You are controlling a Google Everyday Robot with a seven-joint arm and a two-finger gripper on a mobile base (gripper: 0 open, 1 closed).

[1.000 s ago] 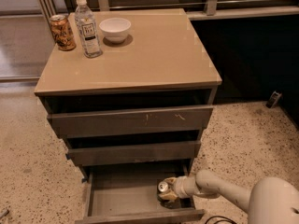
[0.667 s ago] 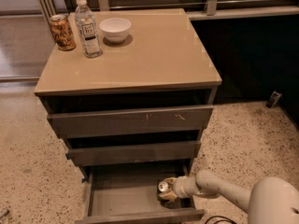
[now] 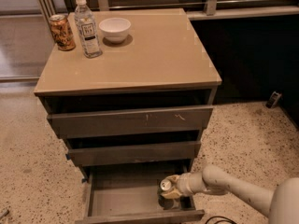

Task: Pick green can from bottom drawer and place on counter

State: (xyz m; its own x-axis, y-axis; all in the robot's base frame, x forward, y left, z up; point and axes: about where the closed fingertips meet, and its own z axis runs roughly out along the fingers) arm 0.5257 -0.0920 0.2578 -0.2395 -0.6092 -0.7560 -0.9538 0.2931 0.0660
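Gripper: the two-finger gripper (image 3: 169,188) sat low at the near right, inside the pulled-out bottom drawer, clenched on the can with one pale finger on the can's far side and one on its near side.
Can: the small dark green can (image 3: 165,185) with a silver pull-tab top stood in the near right corner of the drawer, its top showing and its dark body mostly hidden by the gripper; whether it rested on the floor of the drawer could not be told.
Arm: the smooth white arm (image 3: 233,189) reached in from the near right edge, running left towards the can.
Bottom drawer: the shallow grey-brown bottom drawer (image 3: 121,199), lowest of three, was open, its flat grey floor bare to the left of the can.
Upper drawers: the middle drawer (image 3: 133,153) and the top drawer (image 3: 131,120) each stood slightly out, stepped above the lowest one.
Desk: the glossy tan square desk (image 3: 149,55) topped the cabinet.
Far left of desk: an orange-brown patterned can (image 3: 61,31) stood at the corner, a clear plastic water bottle (image 3: 87,27) with a white cap just right of it, and a white round bowl (image 3: 115,29) further right.
Floor: speckled beige terrazzo floor (image 3: 247,139) lay around the cabinet.
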